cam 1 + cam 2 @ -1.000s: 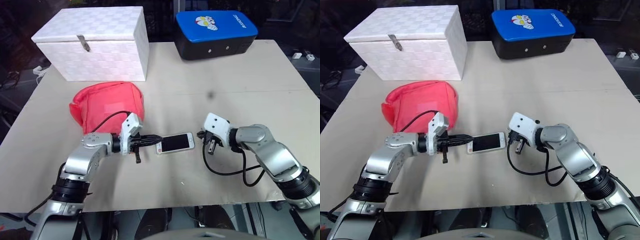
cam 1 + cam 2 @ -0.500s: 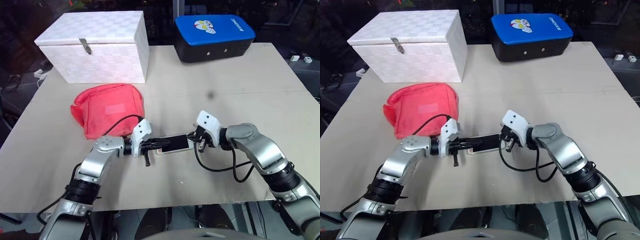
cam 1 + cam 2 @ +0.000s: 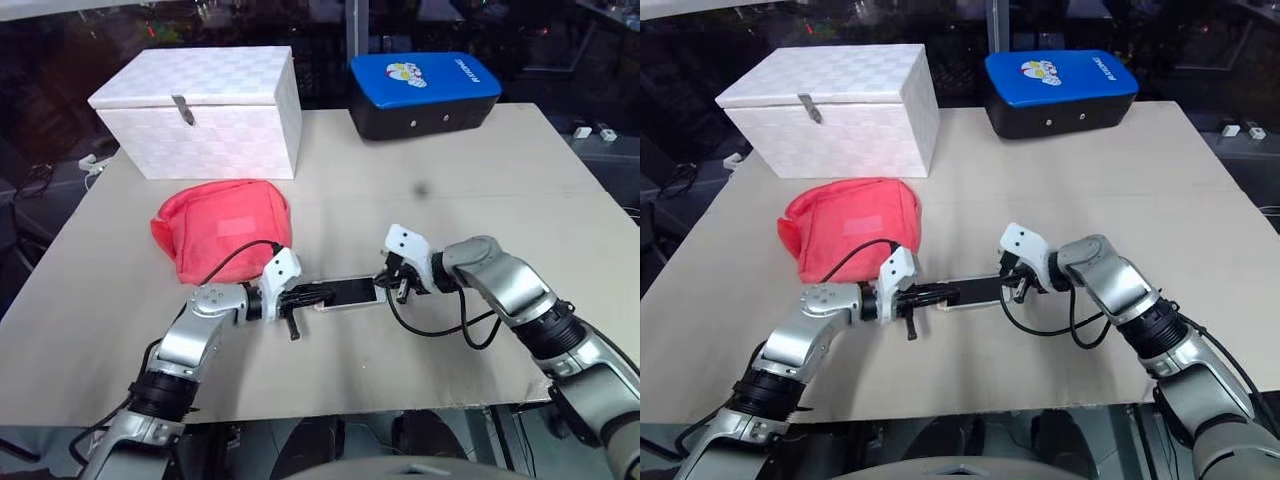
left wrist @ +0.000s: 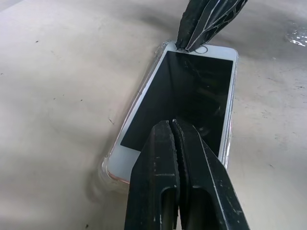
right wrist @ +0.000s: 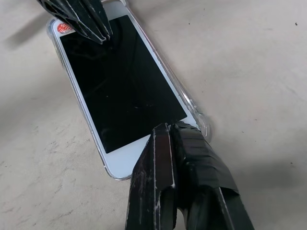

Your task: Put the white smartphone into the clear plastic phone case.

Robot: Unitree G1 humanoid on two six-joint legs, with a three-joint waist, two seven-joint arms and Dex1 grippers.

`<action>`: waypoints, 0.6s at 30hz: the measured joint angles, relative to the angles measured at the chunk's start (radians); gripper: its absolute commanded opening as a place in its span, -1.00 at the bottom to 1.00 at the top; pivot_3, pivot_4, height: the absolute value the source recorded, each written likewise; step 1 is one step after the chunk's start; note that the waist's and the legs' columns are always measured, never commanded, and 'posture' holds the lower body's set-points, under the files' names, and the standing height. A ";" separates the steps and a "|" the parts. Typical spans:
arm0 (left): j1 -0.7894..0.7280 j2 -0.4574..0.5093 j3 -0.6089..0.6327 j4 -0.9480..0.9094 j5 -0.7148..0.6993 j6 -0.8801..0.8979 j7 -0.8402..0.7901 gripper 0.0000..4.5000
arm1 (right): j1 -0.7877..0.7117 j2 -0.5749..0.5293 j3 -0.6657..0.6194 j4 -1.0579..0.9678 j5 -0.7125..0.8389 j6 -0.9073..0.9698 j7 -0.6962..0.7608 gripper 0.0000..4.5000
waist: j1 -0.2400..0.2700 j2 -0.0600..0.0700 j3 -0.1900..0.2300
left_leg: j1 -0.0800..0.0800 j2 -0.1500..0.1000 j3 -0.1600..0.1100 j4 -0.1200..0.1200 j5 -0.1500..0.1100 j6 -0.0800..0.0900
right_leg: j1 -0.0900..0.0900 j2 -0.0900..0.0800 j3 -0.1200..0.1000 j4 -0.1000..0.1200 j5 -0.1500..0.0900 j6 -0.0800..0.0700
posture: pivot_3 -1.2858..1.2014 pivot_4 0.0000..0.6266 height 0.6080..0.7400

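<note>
- White phone [image 3: 347,292] lies flat on the table [image 3: 480,170], screen up, near the middle of the front edge, and it sits in the clear case [image 4: 109,168], whose rim shows around its corners.
- Its long axis runs from left to right, parallel to the front edge, so each arm faces one short end.
- Left gripper [image 3: 322,295] has its two fingers pressed together and holds nothing; the tips are on the left end of the phone.
- Right gripper [image 3: 385,287] is also fully closed and empty; its tips are at the right end, at the bezel.
- Both arms are equally near, one at each end, so I judge the next move is a press down to seat the corners.
- Count: one phone, one case, two grippers, one red pouch [image 3: 224,228], one white box [image 3: 205,110], one blue-lidded box [image 3: 424,90].
</note>
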 measured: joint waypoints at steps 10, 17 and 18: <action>0.011 -0.004 -0.008 -0.039 0.009 0.038 0.033 -0.97 | 0.071 0.027 -0.089 0.065 0.011 -0.179 0.000 -1.00 | 0.002 -0.001 -0.003 | 0.008 0.001 -0.001 -0.007 0.000 0.000 | 0.011 0.001 -0.001 -0.009 -0.001 -0.001 | 0.03 -0.52 1.00; -0.015 -0.008 -0.004 -0.059 0.006 0.055 0.040 -0.97 | 0.195 -0.109 -0.197 -0.254 0.152 -0.105 0.065 -1.00 | 0.002 0.009 0.009 | -0.018 0.001 -0.002 -0.006 0.003 -0.005 | -0.015 0.001 -0.002 -0.007 0.000 -0.001 | 0.03 -0.52 1.00; -0.018 -0.009 -0.004 -0.063 0.006 0.060 0.042 -0.97 | 0.206 -0.148 -0.198 -0.308 0.156 -0.095 0.073 -1.00 | 0.002 0.008 0.010 | -0.018 0.001 -0.002 -0.007 0.003 -0.005 | -0.015 0.000 -0.001 -0.009 0.000 -0.001 | 0.03 -0.52 1.00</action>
